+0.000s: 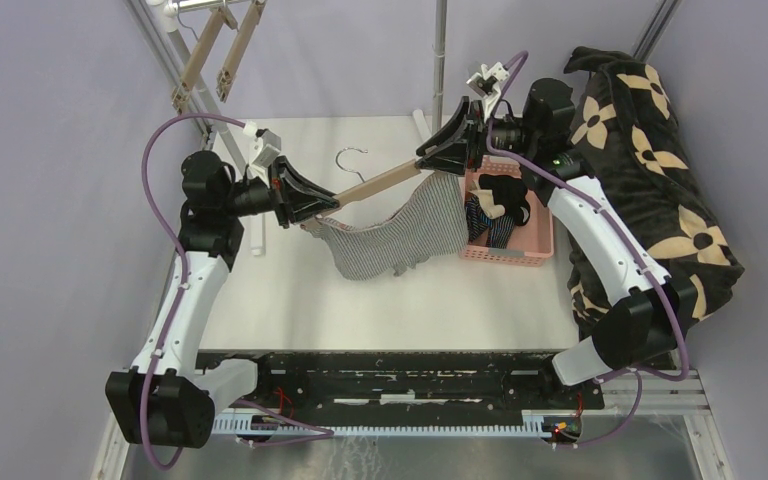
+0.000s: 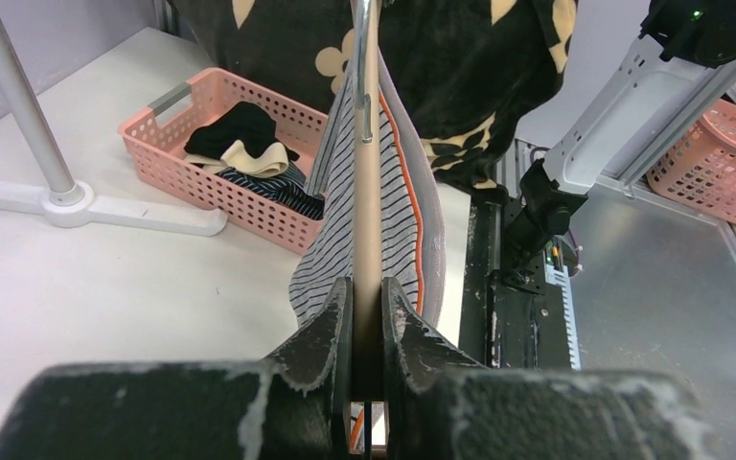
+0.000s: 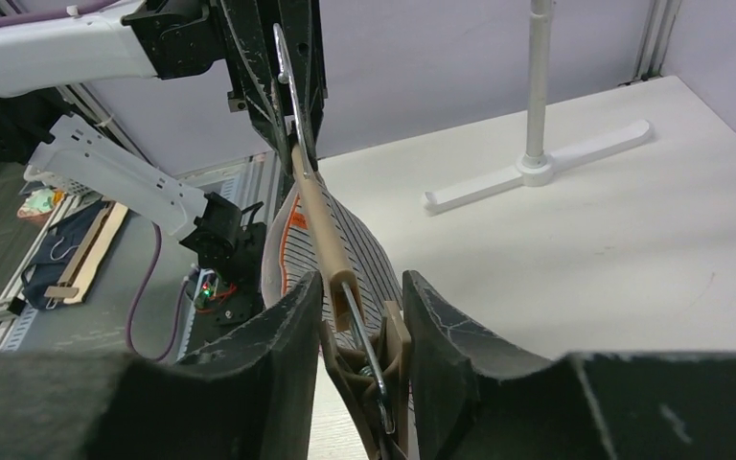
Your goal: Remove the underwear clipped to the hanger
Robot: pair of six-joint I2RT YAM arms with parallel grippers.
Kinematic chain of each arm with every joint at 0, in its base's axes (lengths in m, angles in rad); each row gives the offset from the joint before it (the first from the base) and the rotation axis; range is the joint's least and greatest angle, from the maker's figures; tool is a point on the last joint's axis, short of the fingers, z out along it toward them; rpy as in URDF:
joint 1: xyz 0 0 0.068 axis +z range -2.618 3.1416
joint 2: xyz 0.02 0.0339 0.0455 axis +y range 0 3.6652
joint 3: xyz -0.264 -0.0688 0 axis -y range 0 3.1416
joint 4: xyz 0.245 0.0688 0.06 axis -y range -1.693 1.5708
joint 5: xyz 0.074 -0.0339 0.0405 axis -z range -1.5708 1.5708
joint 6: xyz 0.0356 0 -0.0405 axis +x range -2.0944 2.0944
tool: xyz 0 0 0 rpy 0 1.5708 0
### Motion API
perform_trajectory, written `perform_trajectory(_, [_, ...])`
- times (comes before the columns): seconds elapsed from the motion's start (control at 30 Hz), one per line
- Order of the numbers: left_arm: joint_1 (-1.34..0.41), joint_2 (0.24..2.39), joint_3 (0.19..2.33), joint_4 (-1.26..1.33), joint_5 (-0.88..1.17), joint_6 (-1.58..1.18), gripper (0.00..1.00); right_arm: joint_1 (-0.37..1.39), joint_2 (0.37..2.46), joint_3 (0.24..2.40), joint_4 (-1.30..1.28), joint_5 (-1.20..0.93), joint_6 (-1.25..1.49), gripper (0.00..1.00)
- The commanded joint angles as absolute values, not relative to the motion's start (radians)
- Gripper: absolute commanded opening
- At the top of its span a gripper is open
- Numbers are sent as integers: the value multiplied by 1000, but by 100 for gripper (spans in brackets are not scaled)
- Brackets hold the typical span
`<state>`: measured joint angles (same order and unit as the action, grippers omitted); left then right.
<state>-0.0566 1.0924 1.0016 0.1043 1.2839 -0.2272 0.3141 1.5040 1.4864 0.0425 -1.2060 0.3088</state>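
Note:
A tan wooden hanger [image 1: 385, 180] is held in the air between both grippers. The grey-and-white fine-striped underwear [image 1: 400, 235] hangs from it, drooping above the table. My left gripper [image 1: 305, 200] is shut on the bar's left end; the left wrist view shows the jaws [image 2: 367, 283] tight on the bar [image 2: 367, 192] and the striped cloth [image 2: 331, 240] beyond. My right gripper [image 1: 450, 150] is partly open around the right-end clip [image 3: 388, 350]. The black pair [image 1: 505, 195] and the navy striped pair [image 1: 485, 225] lie in the pink basket [image 1: 535, 245].
The black blanket with tan flowers [image 1: 650, 150] is heaped at the table's right edge. A white stand pole [image 1: 440, 50] and its base [image 2: 86, 206] stand at the back. Another wooden hanger [image 1: 215, 50] hangs at the back left. A second pink basket [image 2: 728, 153] sits off the table.

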Motion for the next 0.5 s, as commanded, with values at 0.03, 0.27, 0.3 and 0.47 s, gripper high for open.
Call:
perform_trajectory(0.03, [-57,1073,1014,155,1272,-246,3,319,1492,1532,56,-1181,288,53])
perform_trajectory(0.27, [-56,1069,1021,155,1272,-244,3,319,1485,1533,6,-1161,236,74])
perform_trajectory(0.3, [-56,1071,1022,155,1270,-244,3,319,1481,1535,-12,-1151,220,66])
perform_trajectory(0.47, [-56,1064,1027,155,1262,-243,3,319,1458,1542,-116,-1115,128,46])
